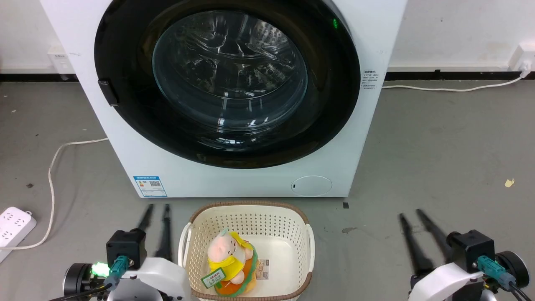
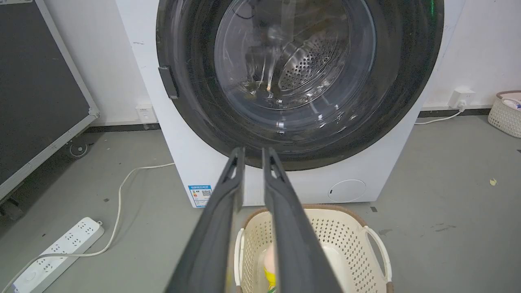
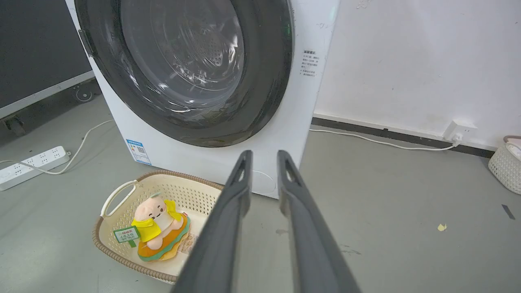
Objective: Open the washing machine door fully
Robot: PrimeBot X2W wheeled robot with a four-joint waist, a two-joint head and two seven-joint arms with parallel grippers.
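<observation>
The washing machine door [image 1: 228, 79] is a large glossy black disc with a bulging clear glass centre. It lies flat against the white machine front, its small black latch tab [image 1: 108, 93] on the left rim. The left wrist view shows the door [image 2: 299, 77] straight ahead, and the right wrist view shows the door [image 3: 183, 65] at the upper left. My left gripper [image 1: 159, 207] hovers well above the floor left of the basket, open, holding nothing. My right gripper [image 1: 411, 214] is at the lower right, open and holding nothing. Both are well short of the door.
A cream perforated basket [image 1: 246, 207] holding a plush toy [image 1: 230, 259] sits on the floor right in front of the machine, between my arms. A white power strip [image 1: 14, 225] and its cable lie at the left. A round white filter cover [image 1: 311, 186] is below the door.
</observation>
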